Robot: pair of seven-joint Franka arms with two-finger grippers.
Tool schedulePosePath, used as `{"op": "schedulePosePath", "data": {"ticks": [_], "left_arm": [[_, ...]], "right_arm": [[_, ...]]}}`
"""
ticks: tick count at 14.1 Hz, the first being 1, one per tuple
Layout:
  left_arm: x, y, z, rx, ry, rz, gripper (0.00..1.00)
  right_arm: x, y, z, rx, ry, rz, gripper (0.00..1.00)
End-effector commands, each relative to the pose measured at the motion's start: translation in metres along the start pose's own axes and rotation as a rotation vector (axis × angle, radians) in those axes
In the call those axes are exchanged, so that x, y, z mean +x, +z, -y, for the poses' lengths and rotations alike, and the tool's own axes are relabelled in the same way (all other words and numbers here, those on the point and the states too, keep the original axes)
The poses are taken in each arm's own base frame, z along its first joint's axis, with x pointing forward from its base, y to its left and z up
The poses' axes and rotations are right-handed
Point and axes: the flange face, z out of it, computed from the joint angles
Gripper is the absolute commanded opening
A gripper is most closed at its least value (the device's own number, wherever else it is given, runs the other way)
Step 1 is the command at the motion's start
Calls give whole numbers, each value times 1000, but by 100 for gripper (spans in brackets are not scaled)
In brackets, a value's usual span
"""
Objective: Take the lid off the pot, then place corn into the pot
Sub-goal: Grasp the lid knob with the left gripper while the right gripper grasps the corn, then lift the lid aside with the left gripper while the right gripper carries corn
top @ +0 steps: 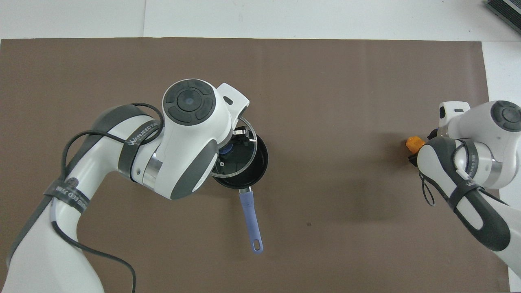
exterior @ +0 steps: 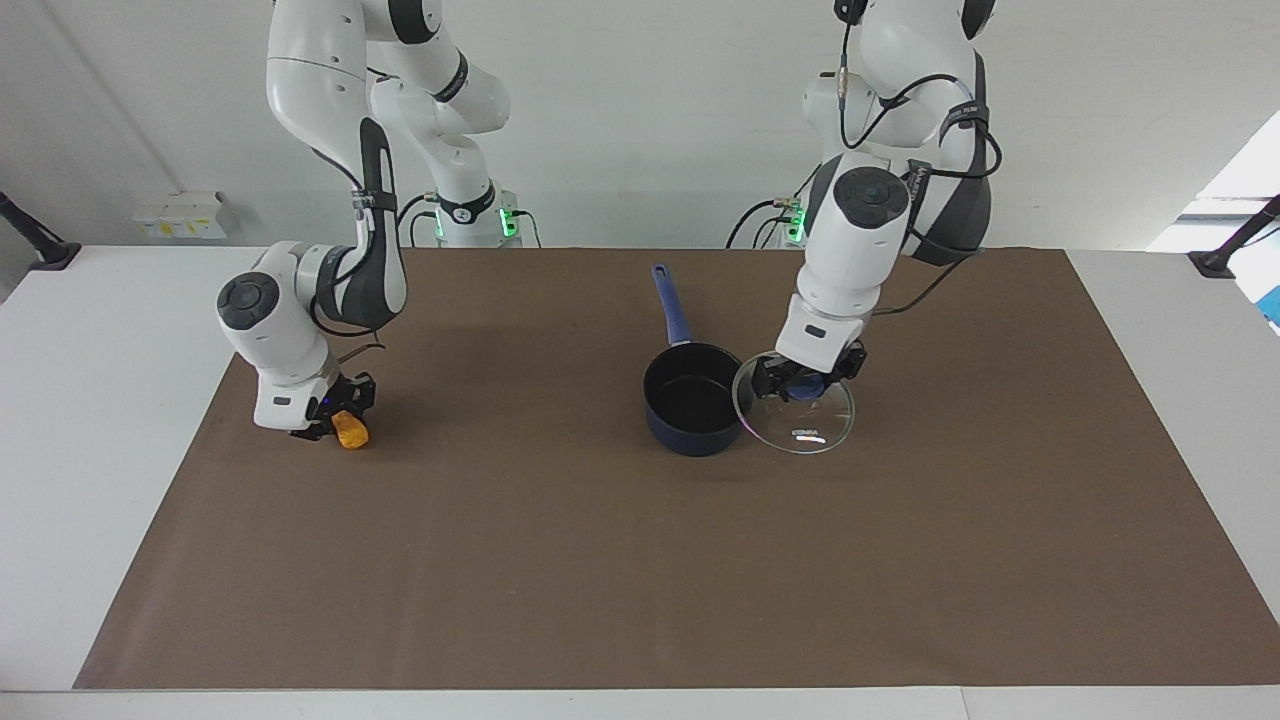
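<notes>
The dark blue pot (exterior: 690, 436) (top: 263, 163) stands uncovered mid-mat, its black inside bare and its long handle (exterior: 671, 305) (top: 250, 221) pointing toward the robots. My left gripper (exterior: 808, 378) is shut on the blue knob of the glass lid (exterior: 800, 422) (top: 237, 163). It holds the lid tilted in the air, over the mat just beside the pot toward the left arm's end. Toward the right arm's end, the orange-yellow corn (exterior: 351, 432) (top: 413, 143) lies on the mat. My right gripper (exterior: 333, 418) is down at the corn and shut on it.
A brown mat (exterior: 640, 580) covers most of the white table (exterior: 90, 400). Nothing else lies on the mat between the corn and the pot. Black clamp mounts (exterior: 40, 245) sit at the table's two ends near the robots.
</notes>
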Motion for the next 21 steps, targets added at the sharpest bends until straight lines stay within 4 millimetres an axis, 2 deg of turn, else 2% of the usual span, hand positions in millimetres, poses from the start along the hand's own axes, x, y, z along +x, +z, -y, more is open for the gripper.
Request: {"op": "schedulePosePath", "data": {"ticks": [1,4,6,8,10,12,14,16,17,18,20,21], "left_arm": [[22,6,54,16,31,3,0],[39,17,107,21,56,11,0],[43,27,145,20,31,12,0],[39,42,183,20,75,14,0],[30,54,230,17,115,5,0],[19,65,261,17,165,4,0],[7,84,274,16,183,-6,0],[-3,98,298,17,215,-23,0],[-9,101,301,17,237,-35,0],[-12,103,316,19,231,-38,0],[-18,112,320,20,263,-33,0],[-22,123,320,22,264,-48,0]], "right_arm": [[7,-22,-1,23,66,10,0],[27,-81,8,24,194,9,0],[42,-118,25,15,271,-15,0],[59,-152,49,16,353,-25,0],[80,-185,72,10,424,-31,0],[106,-202,102,-1,456,-45,0],[126,-202,131,7,431,-59,0],[149,-207,172,58,508,-80,0],[160,-209,191,64,550,-89,0],[174,-213,206,62,568,-106,0],[214,-214,248,60,589,-114,0],[232,-209,267,59,625,-121,0]]}}
